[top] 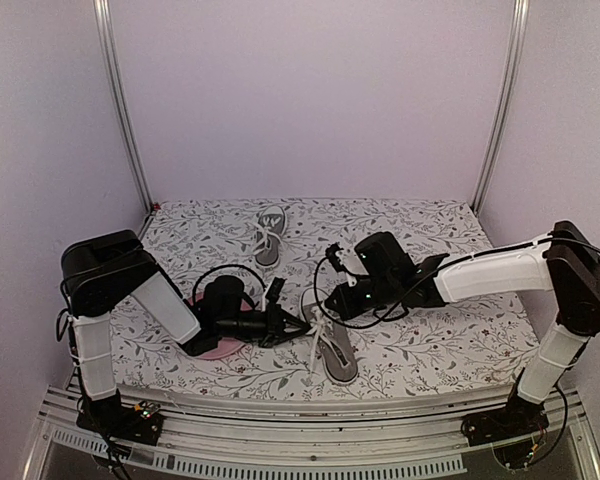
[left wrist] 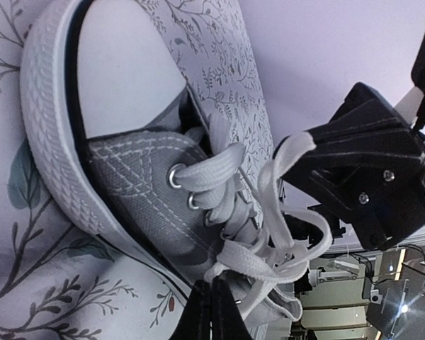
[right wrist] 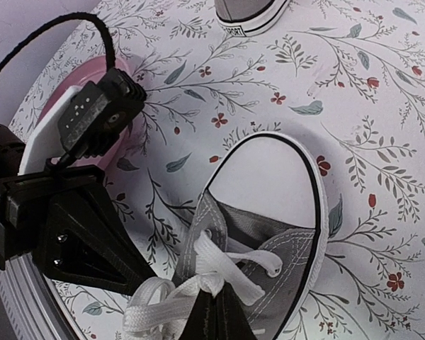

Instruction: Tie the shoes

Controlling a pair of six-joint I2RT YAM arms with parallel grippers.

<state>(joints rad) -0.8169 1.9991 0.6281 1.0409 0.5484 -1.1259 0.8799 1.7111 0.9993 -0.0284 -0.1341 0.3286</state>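
Floral cloth (top: 430,350): sneaker (top: 335,345) (laces pinched) between pincers.

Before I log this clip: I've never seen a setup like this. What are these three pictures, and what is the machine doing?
These are two robot arms bolted at the near edge of a flower-patterned table. The wide picture looks down from above and behind them; the other two come from cameras on each wrist, looking past that arm's own gripper.

On the table lie two small grey sneakers: the near shoe between the arms, the far shoe further back. A pink plate sits under the left arm.

Both grippers are at the near shoe. The left gripper and the right gripper are each shut on a strand of its white laces, pulling them up off the shoe.
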